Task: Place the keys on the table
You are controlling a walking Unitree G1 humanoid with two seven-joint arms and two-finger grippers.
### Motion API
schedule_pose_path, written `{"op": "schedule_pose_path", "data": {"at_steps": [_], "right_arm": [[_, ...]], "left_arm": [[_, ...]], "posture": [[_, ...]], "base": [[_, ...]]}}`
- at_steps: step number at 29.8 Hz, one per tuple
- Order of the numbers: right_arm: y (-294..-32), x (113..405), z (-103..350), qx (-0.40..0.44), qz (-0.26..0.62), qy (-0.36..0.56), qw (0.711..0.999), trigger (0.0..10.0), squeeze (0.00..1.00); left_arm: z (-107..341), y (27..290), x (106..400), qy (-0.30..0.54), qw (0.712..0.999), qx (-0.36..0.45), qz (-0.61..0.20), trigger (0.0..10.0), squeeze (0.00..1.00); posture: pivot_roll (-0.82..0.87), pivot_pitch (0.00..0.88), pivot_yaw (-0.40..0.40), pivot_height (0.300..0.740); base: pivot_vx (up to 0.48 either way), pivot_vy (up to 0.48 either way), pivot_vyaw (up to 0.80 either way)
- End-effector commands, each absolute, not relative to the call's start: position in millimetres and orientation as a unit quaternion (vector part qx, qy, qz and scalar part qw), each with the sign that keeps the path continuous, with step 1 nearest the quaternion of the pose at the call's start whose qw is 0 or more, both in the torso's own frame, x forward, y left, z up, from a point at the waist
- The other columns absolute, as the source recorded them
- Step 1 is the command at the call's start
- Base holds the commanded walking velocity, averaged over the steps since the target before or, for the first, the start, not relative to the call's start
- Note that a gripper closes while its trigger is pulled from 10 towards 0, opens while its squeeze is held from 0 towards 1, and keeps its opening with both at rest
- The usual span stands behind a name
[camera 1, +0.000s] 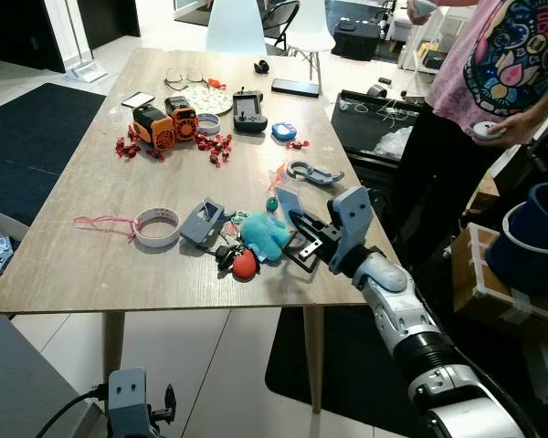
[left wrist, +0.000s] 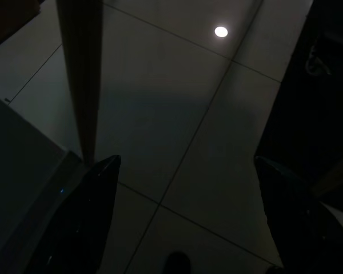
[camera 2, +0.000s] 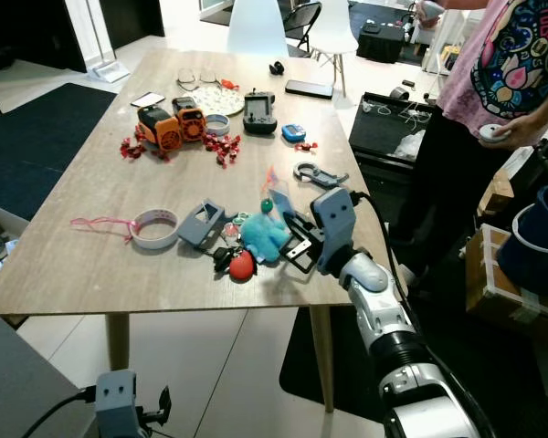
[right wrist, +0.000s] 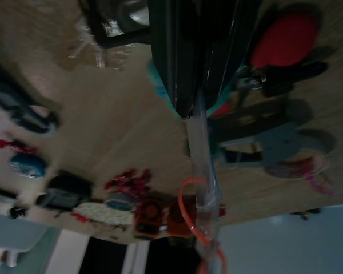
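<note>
The keys (camera 1: 256,242) are a bunch with a teal plush, a red round charm (camera 1: 245,264) and dark keys, lying on the wooden table (camera 1: 82,192) near its front right edge. A clear tag with an orange loop (right wrist: 203,171) sticks out from my right gripper. My right gripper (camera 1: 295,228) reaches in low from the right and is shut on that tag, just right of the plush. In the right wrist view its fingers (right wrist: 177,51) are closed together to the left of the red charm (right wrist: 283,40). My left gripper (left wrist: 183,228) hangs open over the floor beside a table leg (left wrist: 80,74).
Left of the keys lie a grey plastic part (camera 1: 202,222) and a tape roll (camera 1: 156,226). A grey carabiner (camera 1: 310,171) lies behind the gripper. Orange gadgets (camera 1: 164,121) and a controller (camera 1: 249,111) sit further back. A person (camera 1: 493,82) stands at right, near a blue bucket (camera 1: 539,237).
</note>
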State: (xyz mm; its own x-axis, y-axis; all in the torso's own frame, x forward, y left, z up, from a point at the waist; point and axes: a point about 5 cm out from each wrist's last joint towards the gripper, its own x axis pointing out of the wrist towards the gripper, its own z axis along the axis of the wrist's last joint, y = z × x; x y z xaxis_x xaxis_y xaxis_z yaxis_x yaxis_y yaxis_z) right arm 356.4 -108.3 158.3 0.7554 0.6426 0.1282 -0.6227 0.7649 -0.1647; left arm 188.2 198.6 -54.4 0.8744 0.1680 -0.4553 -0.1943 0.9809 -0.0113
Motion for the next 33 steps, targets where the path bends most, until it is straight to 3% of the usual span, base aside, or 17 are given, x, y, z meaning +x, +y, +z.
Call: {"op": "schedule_pose_path", "data": {"at_steps": [1, 11, 12, 13, 14, 24, 25, 26, 27, 33], "right_arm": [[-104, 356, 152, -0.067, 0.351, -0.066, 0.932, 10.0, 0.0], [-91, 364, 152, -0.065, 0.335, -0.034, 0.939, 10.0, 0.0], [-89, 364, 152, -0.063, 0.336, -0.032, 0.939, 10.0, 0.2], [-88, 364, 153, -0.061, 0.338, -0.031, 0.939, 10.0, 0.8], [-87, 365, 153, -0.059, 0.339, -0.03, 0.939, 10.0, 1.0], [-87, 365, 154, -0.056, 0.332, -0.03, 0.941, 10.0, 1.0], [-89, 366, 156, -0.052, 0.322, -0.035, 0.945, 10.0, 0.79], [-89, 366, 156, -0.052, 0.322, -0.035, 0.945, 10.0, 0.79], [-92, 368, 160, -0.044, 0.307, -0.048, 0.949, 10.0, 0.0], [-113, 374, 170, 0.046, 0.237, -0.069, 0.968, 10.0, 0.0]], "left_arm": [[-57, 200, 185, 0.241, 0.966, -0.026, 0.093, 10.0, 0.0], [-58, 197, 185, 0.244, 0.965, -0.029, 0.091, 10.0, 0.0], [-58, 196, 185, 0.244, 0.965, -0.03, 0.091, 10.0, 0.0], [-58, 196, 185, 0.244, 0.965, -0.03, 0.091, 10.0, 0.0], [-58, 196, 185, 0.244, 0.965, -0.03, 0.092, 10.0, 0.0], [-58, 197, 185, 0.244, 0.965, -0.03, 0.093, 10.0, 0.0], [-58, 197, 185, 0.244, 0.965, -0.03, 0.093, 10.0, 0.0], [-58, 197, 185, 0.244, 0.965, -0.03, 0.093, 10.0, 0.0], [-58, 197, 185, 0.245, 0.965, -0.03, 0.093, 10.0, 0.0], [-58, 197, 185, 0.244, 0.965, -0.031, 0.093, 10.0, 0.0]], "posture": [[0.05, 0.075, -0.066, 0.74], [0.05, 0.076, -0.067, 0.74], [0.05, 0.076, -0.067, 0.74], [0.05, 0.077, -0.07, 0.74], [0.05, 0.076, -0.071, 0.74], [0.05, 0.076, -0.069, 0.74], [0.05, 0.075, -0.069, 0.74], [0.05, 0.075, -0.069, 0.74], [0.05, 0.075, -0.069, 0.74], [0.05, 0.076, -0.07, 0.74]], "base": [[0.0, 0.0, 0.0], [0.0, 0.0, 0.0], [0.0, 0.0, 0.0], [0.0, 0.0, 0.0], [0.0, 0.0, 0.0], [0.0, 0.0, 0.0], [0.0, 0.0, 0.0], [0.0, 0.0, 0.0], [0.0, 0.0, 0.0], [0.0, 0.0, 0.0]]}}
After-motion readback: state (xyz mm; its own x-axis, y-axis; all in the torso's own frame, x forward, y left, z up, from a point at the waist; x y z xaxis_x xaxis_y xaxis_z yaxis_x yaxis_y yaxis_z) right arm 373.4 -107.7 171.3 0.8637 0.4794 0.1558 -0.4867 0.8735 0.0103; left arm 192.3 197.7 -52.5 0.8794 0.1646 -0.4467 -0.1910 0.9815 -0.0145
